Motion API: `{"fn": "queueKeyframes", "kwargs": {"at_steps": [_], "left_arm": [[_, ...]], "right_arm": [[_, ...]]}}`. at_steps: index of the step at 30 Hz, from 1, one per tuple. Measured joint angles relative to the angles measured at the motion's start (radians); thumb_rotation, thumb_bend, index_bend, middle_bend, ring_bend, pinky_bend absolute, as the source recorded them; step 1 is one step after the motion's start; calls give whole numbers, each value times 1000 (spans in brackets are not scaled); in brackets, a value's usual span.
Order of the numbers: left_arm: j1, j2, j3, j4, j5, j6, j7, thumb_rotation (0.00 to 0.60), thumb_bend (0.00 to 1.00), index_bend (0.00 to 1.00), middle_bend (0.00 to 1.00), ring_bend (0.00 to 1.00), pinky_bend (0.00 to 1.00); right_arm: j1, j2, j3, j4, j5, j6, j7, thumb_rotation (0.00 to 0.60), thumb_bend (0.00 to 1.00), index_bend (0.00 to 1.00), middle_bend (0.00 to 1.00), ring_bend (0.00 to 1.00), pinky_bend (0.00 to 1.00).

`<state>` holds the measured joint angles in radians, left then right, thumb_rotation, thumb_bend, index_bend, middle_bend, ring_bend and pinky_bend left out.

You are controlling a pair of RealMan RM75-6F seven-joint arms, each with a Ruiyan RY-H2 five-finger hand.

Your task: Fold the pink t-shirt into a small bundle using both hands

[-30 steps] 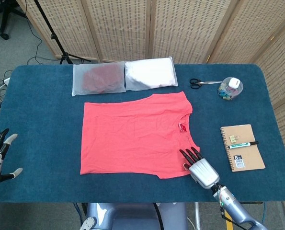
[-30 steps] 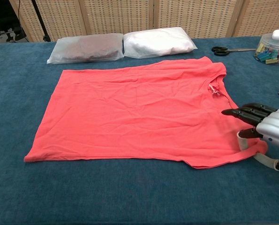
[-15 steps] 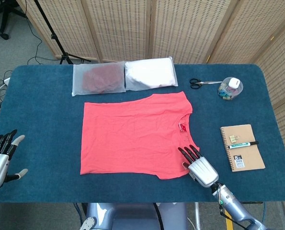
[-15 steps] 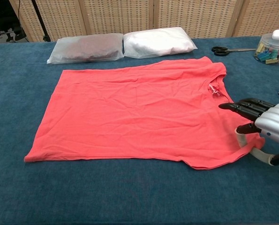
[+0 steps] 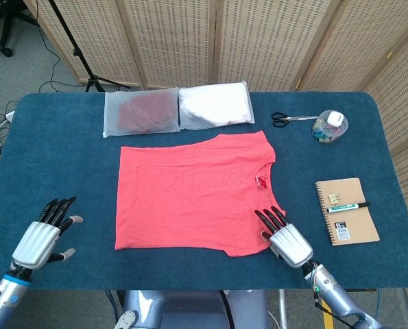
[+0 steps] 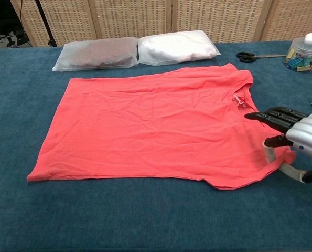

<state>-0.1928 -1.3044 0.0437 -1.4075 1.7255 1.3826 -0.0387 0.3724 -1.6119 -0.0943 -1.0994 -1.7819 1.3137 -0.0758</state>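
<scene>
**A:** Where does the flat pink cotton t-shirt lie?

**B:** Spread out in the middle of the bench, which has a dark blue carpet-like top. Its neckline points toward the right edge and its hem toward the left edge. The cloth is lightly creased and not yet folded.

**A:** And the right hand?

**B:** It sits at the t-shirt's near right corner, close to the front edge. Its dark fingers are stretched out fairly straight over the cloth. In the chest view the thumb sits at the shirt's edge, but whether it pinches the fabric I cannot tell.

**A:** The left hand?

**B:** Near the front left corner of the bench, well apart from the t-shirt. Its fingers are spread and it holds nothing. Only the head view shows it.

**A:** What else is on the bench?

**B:** Along the back edge lie two clear plastic bags side by side, touching: one with dark red fabric inside, one with white fabric. Toward the back right corner are black-handled scissors and, just beside them, a round clear tub of coloured clips. Near the right edge rests a brown spiral notebook with a green-and-white marker pen lying across it.
</scene>
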Motion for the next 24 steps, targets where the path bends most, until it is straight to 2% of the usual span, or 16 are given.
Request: {"fn": "queueKeyframes", "kwargs": {"at_steps": [10,18,24], "left_arm": [[-59,-130,19,98,55,-27,33,600,0,377,0,0,0],[-67,-202,38,171,53,-36,28,600,0,382,0,0,0],[-74,-261,33,212,34,-38,32,600,13,396,0,0,0]], "right_arm": [[2,-1,-3,2,6,2,-3,600,517,539,22,0,0],[4,-1,-3,3,14,-3,-4,600,517,539,22,0,0],[4,0,-5,-1,16,-1,-10,600,517,539,22,0,0]]}}
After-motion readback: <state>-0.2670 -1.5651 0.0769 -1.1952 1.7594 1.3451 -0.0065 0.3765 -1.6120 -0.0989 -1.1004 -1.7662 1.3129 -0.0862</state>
